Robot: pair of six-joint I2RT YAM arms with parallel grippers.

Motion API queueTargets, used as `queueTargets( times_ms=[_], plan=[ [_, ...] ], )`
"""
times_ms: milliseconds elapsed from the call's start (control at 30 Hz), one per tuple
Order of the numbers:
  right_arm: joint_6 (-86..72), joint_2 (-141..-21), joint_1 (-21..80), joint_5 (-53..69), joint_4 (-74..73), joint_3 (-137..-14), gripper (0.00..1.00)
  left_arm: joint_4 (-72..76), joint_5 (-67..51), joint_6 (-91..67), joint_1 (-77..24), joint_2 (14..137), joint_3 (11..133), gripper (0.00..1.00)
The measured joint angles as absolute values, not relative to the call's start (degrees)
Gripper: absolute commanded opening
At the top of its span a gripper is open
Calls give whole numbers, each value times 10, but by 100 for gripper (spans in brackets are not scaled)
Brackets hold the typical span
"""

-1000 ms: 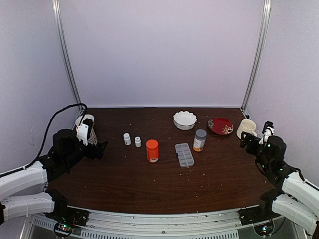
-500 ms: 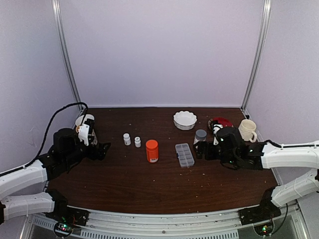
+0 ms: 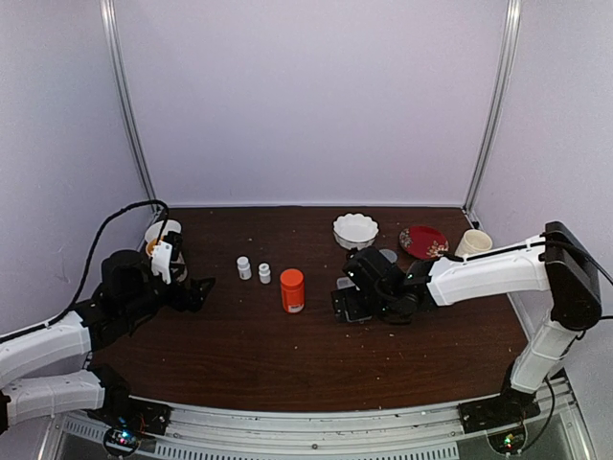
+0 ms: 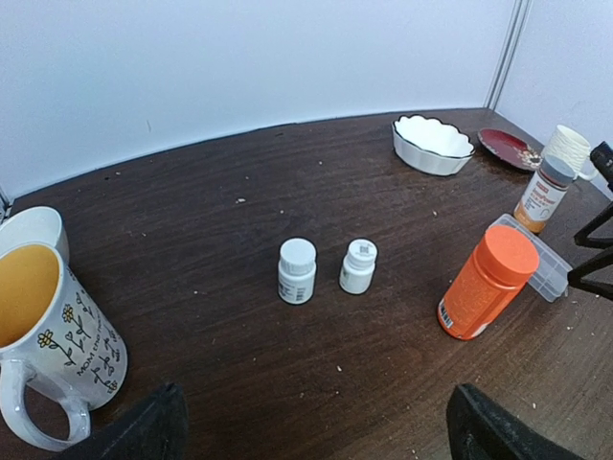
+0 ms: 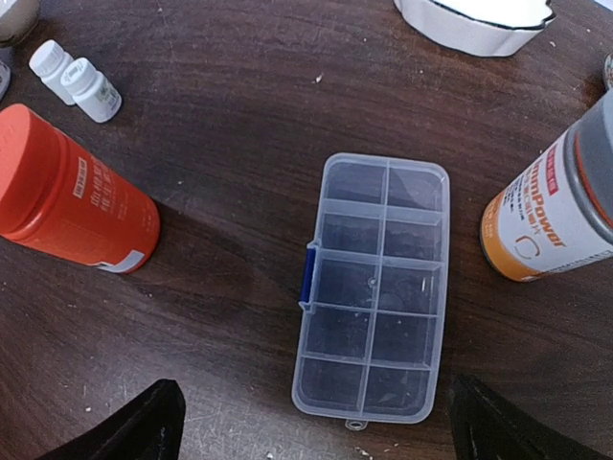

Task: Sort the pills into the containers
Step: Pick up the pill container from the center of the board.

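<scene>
Bright even light w/ soft shadows; wrist cams warp at edges.

Dark brown wooden desk (image 3: 287, 364) enclosed by pale lilac walls (image 3: 306, 96), with metal corner posts (image 3: 129, 105) at 11 and 1 o'clock

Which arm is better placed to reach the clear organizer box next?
Right. The right gripper hangs open directly above the organizer box; the left gripper is far off, beyond the orange bottle.
</scene>
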State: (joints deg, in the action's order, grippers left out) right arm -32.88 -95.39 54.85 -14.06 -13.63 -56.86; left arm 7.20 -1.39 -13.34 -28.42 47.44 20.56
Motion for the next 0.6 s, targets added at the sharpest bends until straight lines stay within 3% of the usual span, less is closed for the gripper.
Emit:
queueTargets(
  times_ms=[300, 433, 600],
  plan=[
    [-344, -1020, 549, -161, -189, -596, 99, 75, -18, -134, -284, 454, 202, 98],
    [-343, -1039, 546, -164, -201, -606, 81, 75, -18, -134, -284, 453, 201, 98],
    [-349, -1050, 535, -151, -197, -608, 79, 76, -19, -134, -284, 453, 200, 97]
  ],
)
